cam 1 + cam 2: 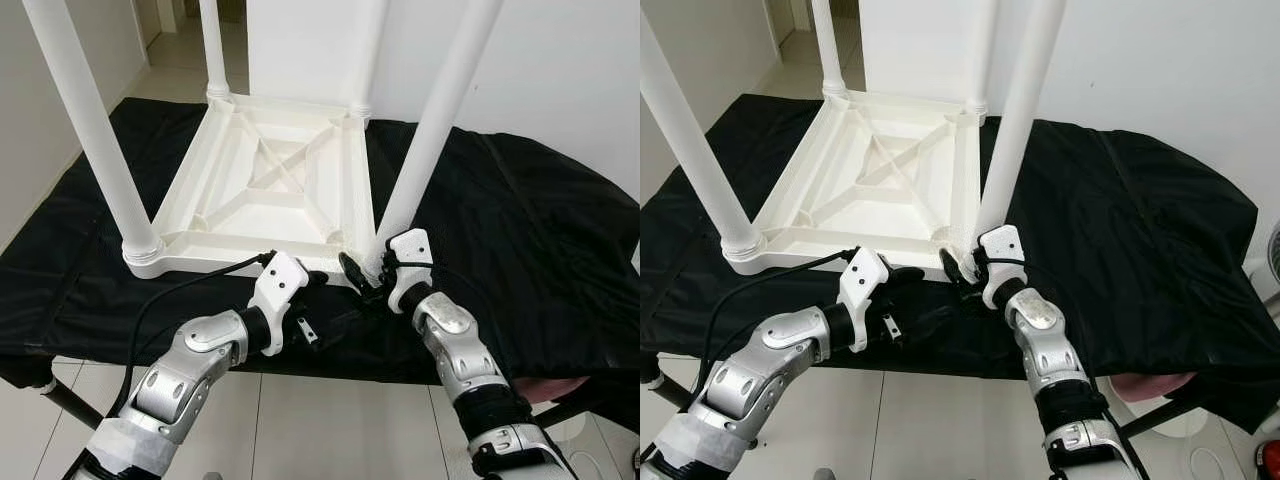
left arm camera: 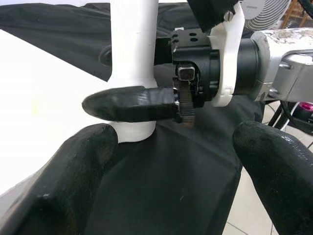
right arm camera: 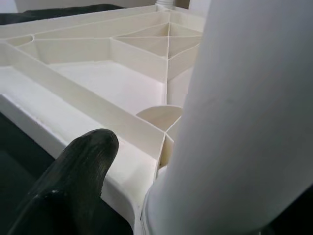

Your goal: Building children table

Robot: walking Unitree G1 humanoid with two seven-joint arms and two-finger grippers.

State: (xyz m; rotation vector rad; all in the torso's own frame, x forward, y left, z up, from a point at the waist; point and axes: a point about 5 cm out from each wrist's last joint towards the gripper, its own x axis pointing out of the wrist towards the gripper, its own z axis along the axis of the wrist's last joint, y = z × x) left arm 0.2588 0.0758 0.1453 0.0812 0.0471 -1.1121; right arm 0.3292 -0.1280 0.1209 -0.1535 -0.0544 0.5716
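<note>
The white children's table (image 1: pixel 225 262) lies upside down on a black cloth (image 1: pixel 520 230), its ribbed underside facing up and its legs standing upward. My right gripper (image 1: pixel 365 272) is at the foot of the near right leg (image 1: pixel 420 150), open around it. One of its fingers (image 2: pixel 129 104) crosses the front of the leg (image 2: pixel 133 44), and the other is hidden behind it. My left gripper (image 1: pixel 318 305) hovers open just left of it at the cloth's front edge, with nothing between its fingers (image 2: pixel 63 181).
Three more legs stand at the near left (image 1: pixel 90 130), far left (image 1: pixel 212 50) and far right (image 1: pixel 368 50) corners. A white wall rises behind. Tiled floor (image 1: pixel 330 430) lies below the cloth's front edge. A fan (image 2: pixel 266 14) stands off to the right.
</note>
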